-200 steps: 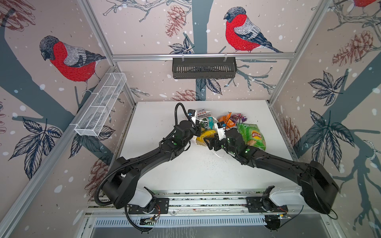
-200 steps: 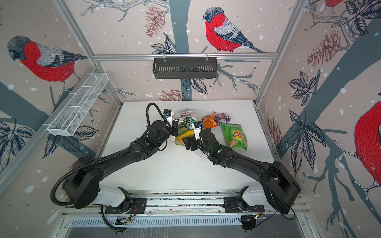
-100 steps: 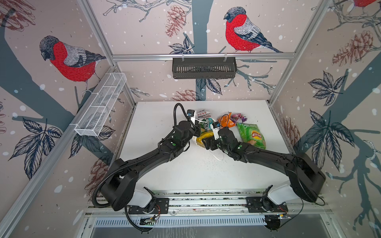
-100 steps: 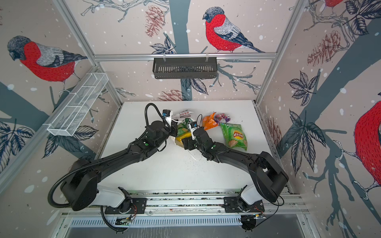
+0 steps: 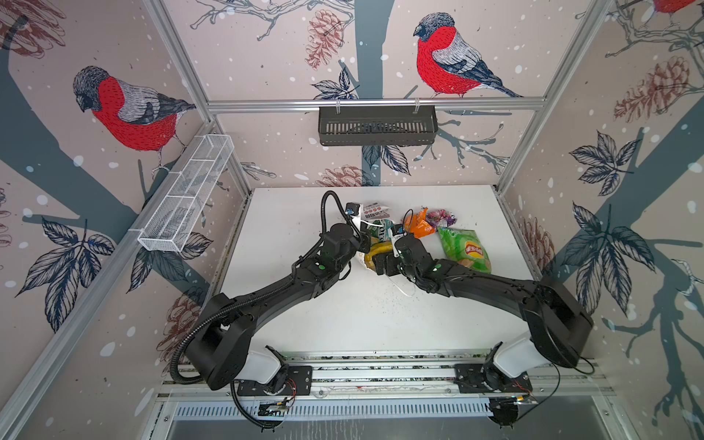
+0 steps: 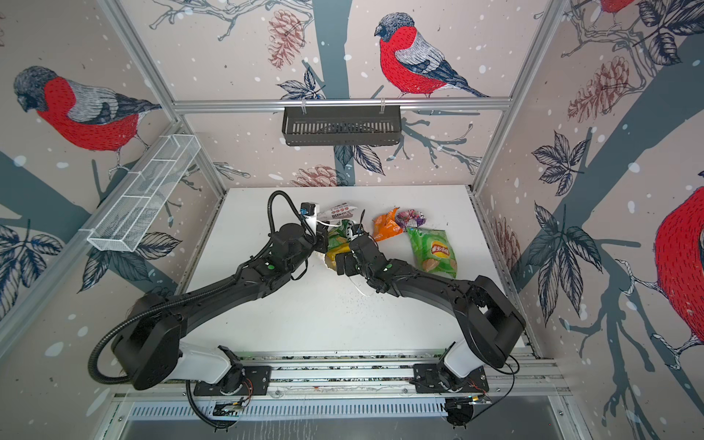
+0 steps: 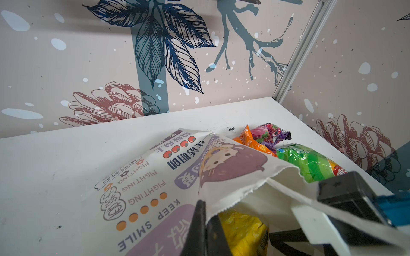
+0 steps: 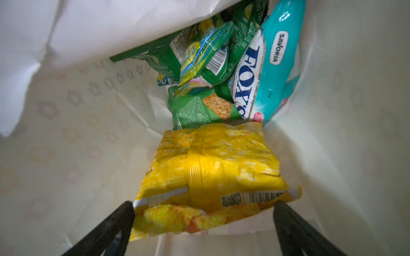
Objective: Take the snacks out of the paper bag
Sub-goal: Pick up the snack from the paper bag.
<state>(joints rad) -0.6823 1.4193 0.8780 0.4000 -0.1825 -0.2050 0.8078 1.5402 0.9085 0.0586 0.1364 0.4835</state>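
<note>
Left gripper (image 7: 205,221) pinches the bag (image 7: 155,177) rim shut between its jaws, lifting the mouth, likely for access. Right gripper (image 8: 204,205), spread wide, straddles the yellow packet (image 8: 213,166) just inside the bag. Green packet (image 8: 195,110) and teal packet (image 8: 279,73) lie deeper. Both arms reach low, converging on the bag. Beside the bag, chips (image 5: 463,249) and the orange packet (image 5: 419,228) rest on the tabletop (image 5: 285,228).

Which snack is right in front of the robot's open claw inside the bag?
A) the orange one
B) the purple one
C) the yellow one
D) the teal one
C: in the right wrist view the yellow packet lies between the spread fingers of the right gripper, nearest the mouth of the paper bag. The teal packet sits deeper in.
</note>
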